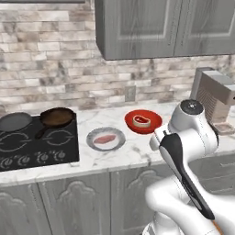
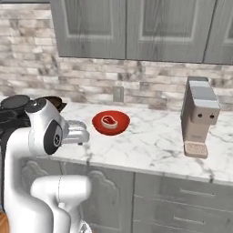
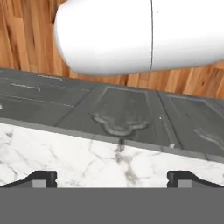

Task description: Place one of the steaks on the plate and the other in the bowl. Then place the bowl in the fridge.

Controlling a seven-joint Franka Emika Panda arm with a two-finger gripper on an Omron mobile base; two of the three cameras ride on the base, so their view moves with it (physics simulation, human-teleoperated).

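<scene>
Marble bench [image 1: 137, 153]: white veined top running across the middle of the left base view, with a dark cooktop [image 1: 36, 142] at its left end.
Pans: two dark frying pans [image 1: 56, 117] sit on the cooktop at the left of the left base view; they are no part of the job.
Plate [image 1: 94, 143]: grey, just left of centre in the left base view, on the bench beside the cooktop.
Flat steak [image 1: 106, 138]: the plain pink slab lies on the plate, so I judge that step done.
Bowl [image 1: 156, 120]: bright red, right of the plate and a little nearer the wall in the left base view; centre-left in the right base view.
Rimmed steak [image 1: 142, 120]: the rounder cut with the pale fat edge lies inside the bowl, so that step looks done too.
Gripper [image 3: 112, 178]: its two dark tips stand wide apart at the bottom of the hand view with nothing between them; it holds nothing and looks down over the bench edge at the cupboard fronts and wooden floor.
Coffee machine [image 2: 199, 116]: grey block at the right of the right base view, well apart from the bowl.
Left to do: the bowl, steak inside, has yet to be gripped, lifted and carried into the fridge, so roughly the last third of the task remains.
Next step: bring the open gripper to the bowl's rim.
</scene>
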